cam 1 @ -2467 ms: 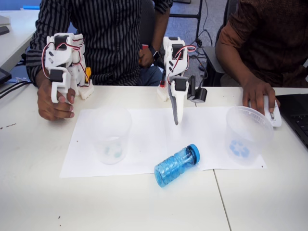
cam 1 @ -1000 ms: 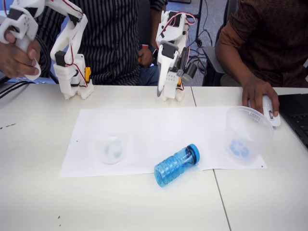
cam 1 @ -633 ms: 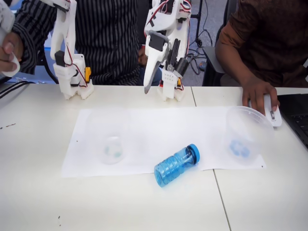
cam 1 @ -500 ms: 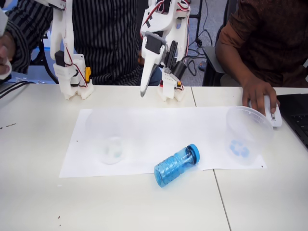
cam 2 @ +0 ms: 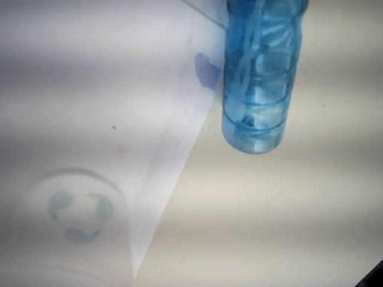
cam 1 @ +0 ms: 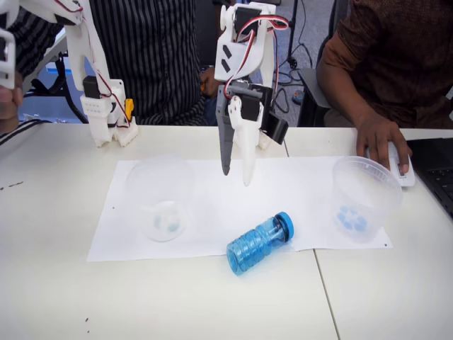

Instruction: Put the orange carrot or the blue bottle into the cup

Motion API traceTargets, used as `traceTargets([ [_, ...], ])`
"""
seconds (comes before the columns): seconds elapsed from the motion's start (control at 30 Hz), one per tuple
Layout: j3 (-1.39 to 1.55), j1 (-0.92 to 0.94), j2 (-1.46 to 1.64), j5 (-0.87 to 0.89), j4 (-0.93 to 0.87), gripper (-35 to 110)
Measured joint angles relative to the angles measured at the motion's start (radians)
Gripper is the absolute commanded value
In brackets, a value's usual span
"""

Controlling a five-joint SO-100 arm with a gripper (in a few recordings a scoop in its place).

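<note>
Blue bottle [cam 1: 259, 244] flat, cap upper-right

The white arm reaches forward and bends down, its end effector [cam 1: 236, 172] pointing downward with fingers slightly parted, empty.

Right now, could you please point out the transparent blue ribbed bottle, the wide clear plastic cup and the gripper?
transparent blue ribbed bottle [cam 1: 258, 244]: fixed view, ribbed body.
wide clear plastic cup [cam 1: 383, 195]: fixed view, side wall.
gripper [cam 1: 237, 175]: fixed view, between its fingertips.

arm [cam 1: 244, 42]: white printed plastic segments
servos: black blocks at the joints
cables: red and white wires looped along top
gripper [cam 1: 237, 170]: one grey finger, one white
</note>
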State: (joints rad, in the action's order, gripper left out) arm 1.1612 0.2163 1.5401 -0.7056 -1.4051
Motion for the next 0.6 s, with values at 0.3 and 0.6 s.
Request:
traceTargets([
  [0.3, -0.298, -0.003, -0.325, 0.002, -0.112, 36],
  [0.6, -0.491, -0.006, -0.499, 0.032, -0.193, 43],
])
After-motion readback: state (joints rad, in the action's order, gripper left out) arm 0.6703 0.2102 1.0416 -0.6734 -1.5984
